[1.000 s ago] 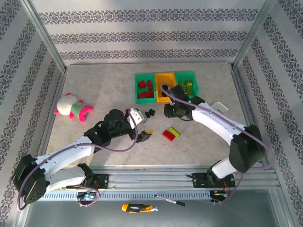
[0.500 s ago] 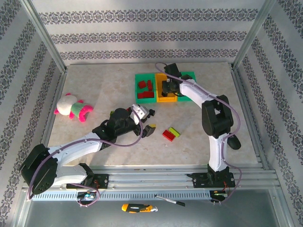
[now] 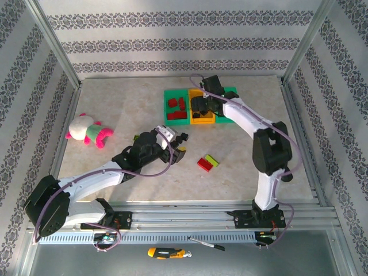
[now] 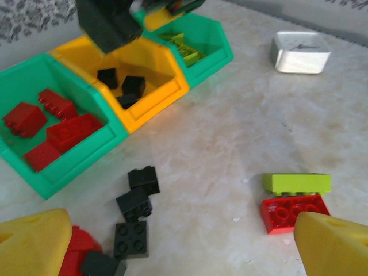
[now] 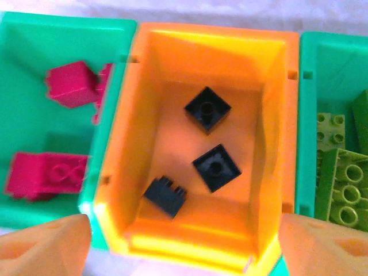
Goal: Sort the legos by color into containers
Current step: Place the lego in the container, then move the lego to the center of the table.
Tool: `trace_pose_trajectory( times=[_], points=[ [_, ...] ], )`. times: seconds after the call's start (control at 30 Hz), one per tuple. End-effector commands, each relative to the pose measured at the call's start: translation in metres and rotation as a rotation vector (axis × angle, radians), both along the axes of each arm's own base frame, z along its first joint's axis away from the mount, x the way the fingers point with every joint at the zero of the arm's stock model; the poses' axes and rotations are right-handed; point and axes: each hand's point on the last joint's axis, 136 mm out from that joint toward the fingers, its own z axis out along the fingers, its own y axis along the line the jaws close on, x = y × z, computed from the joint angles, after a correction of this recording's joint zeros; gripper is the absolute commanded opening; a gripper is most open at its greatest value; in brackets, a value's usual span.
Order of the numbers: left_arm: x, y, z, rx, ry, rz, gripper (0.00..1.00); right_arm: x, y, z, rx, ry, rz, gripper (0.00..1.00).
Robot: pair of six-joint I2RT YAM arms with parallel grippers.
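The left tool (image 4: 184, 244), jaws wide apart, hovers by small black plastic bricks (image 4: 135, 203) on the table (image 4: 230, 132); light, rigid and slick, they likely suit a flat-sided pinch. The right tool (image 5: 184, 241) gapes over the orange-yellow plastic bin (image 5: 265, 115).

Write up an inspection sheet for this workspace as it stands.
Surface: pale marbled tabletop, no spills seen.
Job's things: left green bin holds red bricks; orange bin holds three black bricks; right green bin holds lime bricks. Loose on the table: loose black bricks with a red piece beside them, plus a lime brick touching a red brick.
Clutter: plush toy; white clock.
Tools: left tool open, empty, over the loose black bricks; right tool open, empty, above the orange bin.
Cables: purple cable along the left arm, another along the right arm; no snag seen.
Surroundings: patterned walls, metal frame; a yellow-handled item and a pen-like item lie below it in the top view.
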Motion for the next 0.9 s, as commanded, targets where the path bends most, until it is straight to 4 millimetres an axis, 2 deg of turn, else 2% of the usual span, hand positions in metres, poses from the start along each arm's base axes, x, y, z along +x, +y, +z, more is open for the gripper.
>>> trace_pose_trajectory(
  times=[0.0, 0.1, 0.2, 0.3, 0.37, 0.47, 0.57, 0.7, 0.87],
  points=[
    [0.013, 0.023, -0.001, 0.048, 0.062, 0.109, 0.99, -0.030, 0.018, 0.036, 0.048, -0.095, 0.090, 0.92],
    [0.022, 0.045, -0.012, 0.099, 0.123, 0.185, 0.99, -0.064, 0.027, 0.044, 0.064, -0.132, 0.156, 0.95],
    [0.033, 0.076, -0.022, 0.111, 0.189, 0.296, 0.99, -0.097, 0.043, 0.051, 0.086, -0.161, 0.244, 0.97],
    [0.039, 0.103, -0.032, 0.122, 0.264, 0.394, 0.99, -0.129, 0.065, 0.050, 0.119, -0.162, 0.362, 0.97],
    [0.043, 0.125, -0.040, 0.099, 0.327, 0.493, 1.00, -0.142, 0.079, 0.045, 0.117, -0.155, 0.419, 0.97],
    [0.042, 0.158, -0.056, 0.054, 0.447, 0.644, 0.99, -0.153, 0.099, 0.041, 0.107, -0.151, 0.490, 0.97],
    [0.040, 0.179, -0.071, 0.050, 0.519, 0.715, 0.99, -0.156, 0.120, 0.036, 0.108, -0.141, 0.543, 0.97],
    [0.050, 0.195, -0.090, 0.040, 0.597, 0.757, 0.99, -0.157, 0.146, 0.034, 0.121, -0.130, 0.593, 0.97],
    [0.078, 0.199, -0.113, 0.046, 0.678, 0.757, 0.94, -0.162, 0.165, 0.032, 0.128, -0.123, 0.638, 0.97]
  ],
)
